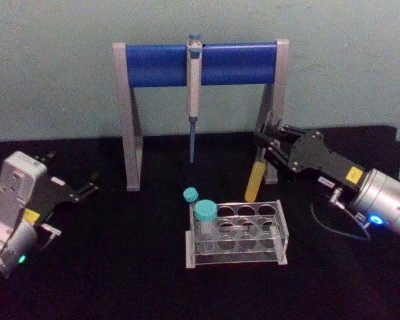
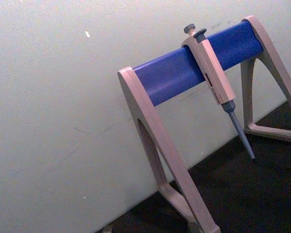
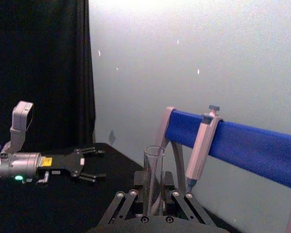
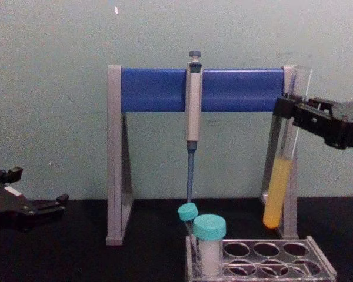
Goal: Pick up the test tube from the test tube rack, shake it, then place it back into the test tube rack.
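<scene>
Fingers of the right gripper (image 4: 291, 111) are clamped on the clear upper part of the test tube (image 4: 279, 183), one on each side of the glass. Below the fingers the tube hangs a little off upright, its yellow-orange liquid settled in the rounded lower end, which in the chest view sits above the level of the rack's top plate.

Lower down, toward the robot's left of the fingers, stands the test tube rack (image 1: 240, 261). A wide teal-capped tube (image 1: 205, 215) and a thin teal-capped tube (image 1: 191, 195) stand at the end farthest from the fingers, and the holes nearest the fingers are free.

Just behind the fingers is the pipette stand (image 1: 153, 65), with a pipette (image 1: 194, 100) hung on its bar. Well apart from them, the left gripper (image 1: 88, 188) sits parked, its fingers apart and holding nothing.

As I judge it, your pick-up is done, since the tube is out of the rack and lifted. These views cannot tell you whether the shake has happened. Lowering the tube into a free hole and letting go remains.
</scene>
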